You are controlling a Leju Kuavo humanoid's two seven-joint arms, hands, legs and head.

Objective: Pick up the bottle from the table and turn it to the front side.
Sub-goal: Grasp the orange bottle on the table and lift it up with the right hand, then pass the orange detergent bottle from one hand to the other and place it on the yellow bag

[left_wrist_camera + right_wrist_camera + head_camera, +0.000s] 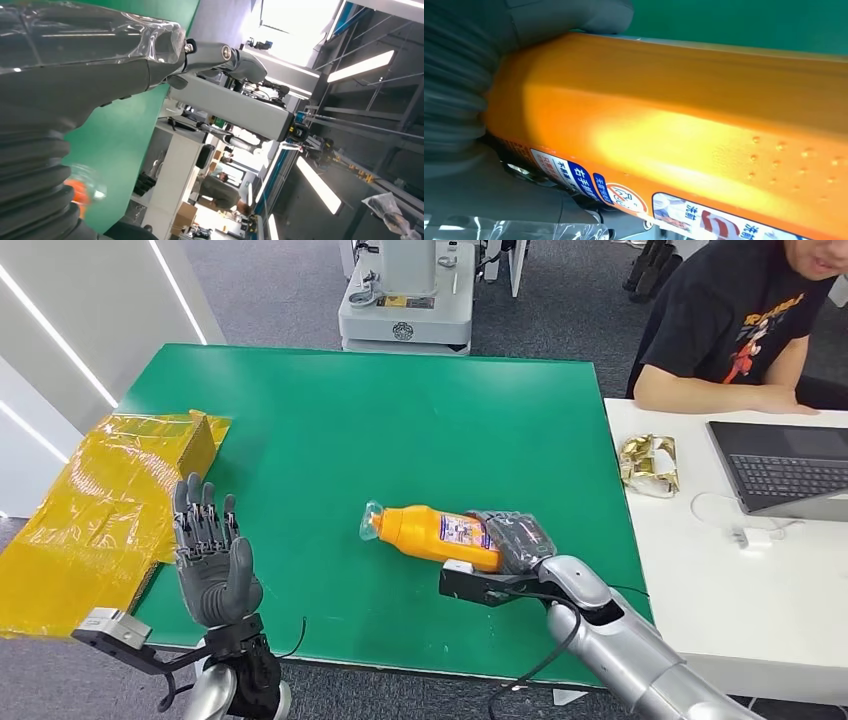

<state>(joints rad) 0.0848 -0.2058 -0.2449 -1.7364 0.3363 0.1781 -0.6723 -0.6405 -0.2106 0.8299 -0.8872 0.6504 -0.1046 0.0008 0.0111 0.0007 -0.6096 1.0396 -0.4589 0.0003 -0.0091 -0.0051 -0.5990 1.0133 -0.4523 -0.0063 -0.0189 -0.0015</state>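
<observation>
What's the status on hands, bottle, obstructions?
Right hand gripping orange bottle at its base, bottle held above green table. Left hand raised, open, empty. Nothing near the bottle.

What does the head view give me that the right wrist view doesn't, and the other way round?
Head view alone: the whole green table, the bottle held on its side with its clear cap end away from the right robot hand that grips its base, the left robot hand raised with fingers spread and holding nothing, yellow bags, a person at a laptop.
Right wrist view alone: the label's small print and raised dots on the bottle's side.
Both: orange bottle in the right robot hand, over the green table.
</observation>
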